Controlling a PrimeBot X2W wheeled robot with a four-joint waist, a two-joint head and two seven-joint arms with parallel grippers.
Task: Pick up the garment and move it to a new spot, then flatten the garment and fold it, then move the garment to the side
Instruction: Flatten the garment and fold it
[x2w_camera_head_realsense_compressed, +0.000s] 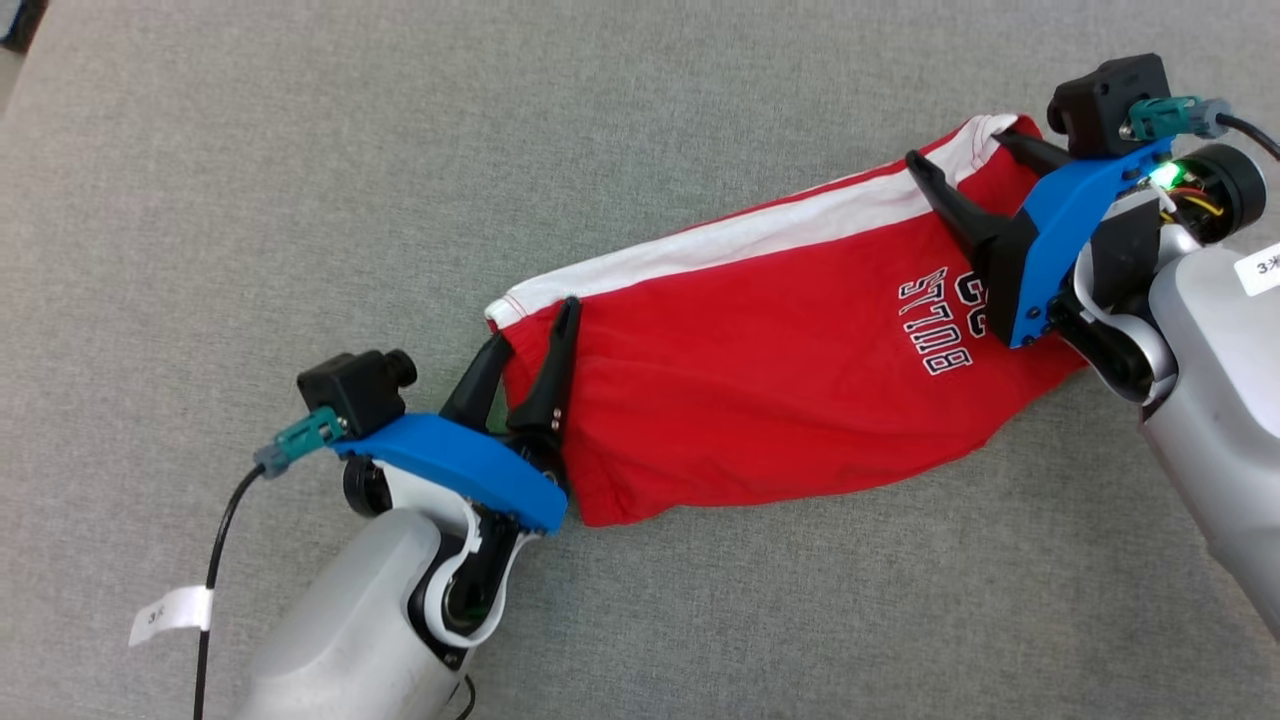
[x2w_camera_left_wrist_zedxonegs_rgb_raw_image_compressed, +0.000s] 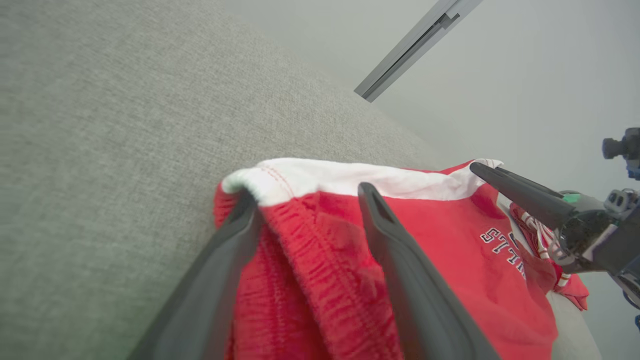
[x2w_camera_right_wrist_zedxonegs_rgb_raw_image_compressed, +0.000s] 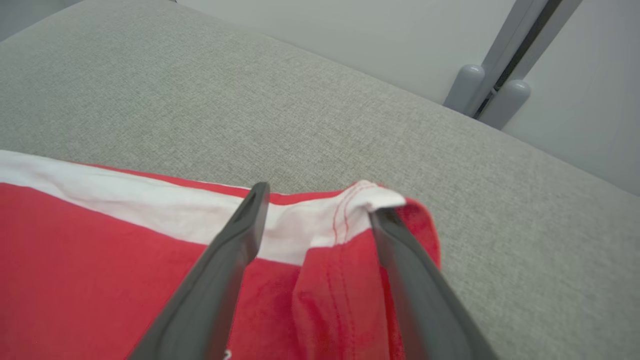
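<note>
The grey woven worktop (x2w_camera_head_realsense_compressed: 300, 150) carries everything, and the garment (x2w_camera_head_realsense_compressed: 760, 400), a pair of red shorts, lies on it spread fairly flat and drawn out lengthways, with some loose folds along its near edge. The two pale forearms (x2w_camera_head_realsense_compressed: 340, 640) come in at the garment's two ends, one at each. The left tool (x2w_camera_head_realsense_compressed: 535, 325) sits at the garment's waistband end with its jaws wide. One dark finger (x2w_camera_left_wrist_zedxonegs_rgb_raw_image_compressed: 220, 280) is against the outside of the corner and the other rests on top of the red cloth, neither of them pinching it. The right tool (x2w_camera_head_realsense_compressed: 958, 146) sits at the garment's opposite end, also spread wide, with the stitched hem corner (x2w_camera_right_wrist_zedxonegs_rgb_raw_image_compressed: 370, 200) between its fingers and nothing clamped. A white stripe (x2w_camera_head_realsense_compressed: 760, 235) runs the length of the garment along its far edge, from one tool to the other. The gathered elastic waistband (x2w_camera_left_wrist_zedxonegs_rgb_raw_image_compressed: 320, 260) bunches between the left tool's fingers. White block lettering (x2w_camera_head_realsense_compressed: 940, 320) is printed on the garment's red face near the right tool. A small paper label (x2w_camera_head_realsense_compressed: 170, 612) hangs on the cable beside the left forearm, well clear of the garment.
</note>
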